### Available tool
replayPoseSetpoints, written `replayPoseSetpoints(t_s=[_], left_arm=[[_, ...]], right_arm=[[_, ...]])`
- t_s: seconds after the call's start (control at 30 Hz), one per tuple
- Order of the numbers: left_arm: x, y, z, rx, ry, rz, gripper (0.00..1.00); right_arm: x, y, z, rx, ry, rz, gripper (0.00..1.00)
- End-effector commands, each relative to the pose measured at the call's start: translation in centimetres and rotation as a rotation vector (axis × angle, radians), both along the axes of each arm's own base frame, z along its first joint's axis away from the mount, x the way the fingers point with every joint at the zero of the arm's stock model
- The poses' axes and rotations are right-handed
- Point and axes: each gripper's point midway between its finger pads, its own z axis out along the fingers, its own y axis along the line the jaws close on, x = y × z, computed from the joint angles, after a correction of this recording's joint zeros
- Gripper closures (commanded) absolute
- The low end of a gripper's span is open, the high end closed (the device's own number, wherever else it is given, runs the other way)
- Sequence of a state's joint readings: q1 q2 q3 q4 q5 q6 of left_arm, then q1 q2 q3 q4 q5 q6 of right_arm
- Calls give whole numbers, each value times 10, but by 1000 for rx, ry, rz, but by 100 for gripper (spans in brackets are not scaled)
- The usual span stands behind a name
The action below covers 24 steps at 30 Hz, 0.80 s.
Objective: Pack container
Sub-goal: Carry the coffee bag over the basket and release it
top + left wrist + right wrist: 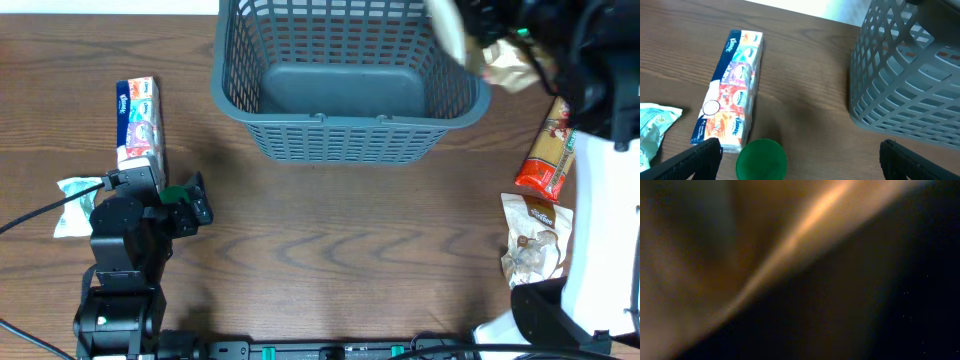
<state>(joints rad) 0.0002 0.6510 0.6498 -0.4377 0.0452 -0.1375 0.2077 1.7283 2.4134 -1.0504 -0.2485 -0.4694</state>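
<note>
The container (345, 140) is a large dark grey lattice basket at the table's far middle, with nothing visible inside; its corner shows in the left wrist view (900, 75). My right gripper (492, 28) is over the basket's right rim and seems shut on a crumpled tan packet (510, 66). A blurred tan surface (740, 240) fills the right wrist view and hides the fingers. My left gripper (190, 205) (800, 157) is open wide, well above the table at the left. A green round object (761, 160) sits below its fingers, close to the left one.
A long tissue pack (140, 120) (732, 85) lies left of the basket. A teal packet (72, 192) (652, 122) lies further left. At the right lie an orange pasta bag (548, 152) and a clear snack bag (533, 240).
</note>
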Motion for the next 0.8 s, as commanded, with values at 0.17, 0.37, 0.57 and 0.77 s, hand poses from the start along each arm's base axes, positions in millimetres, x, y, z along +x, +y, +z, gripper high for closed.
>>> replayPoseSetpoints(t_s=[0.17, 0.37, 0.57, 0.77], left_arm=[[2, 3, 10, 6, -24, 14, 2], [2, 3, 10, 5, -24, 14, 2], [2, 3, 10, 5, -24, 14, 2], [2, 3, 10, 6, -24, 14, 2]], right_arm=[[23, 70, -66, -272, -12, 345, 99], [61, 102, -170, -308, 182, 478, 99], [73, 107, -279, -369, 419, 550, 99], [68, 106, -332, -378, 562, 571, 99]])
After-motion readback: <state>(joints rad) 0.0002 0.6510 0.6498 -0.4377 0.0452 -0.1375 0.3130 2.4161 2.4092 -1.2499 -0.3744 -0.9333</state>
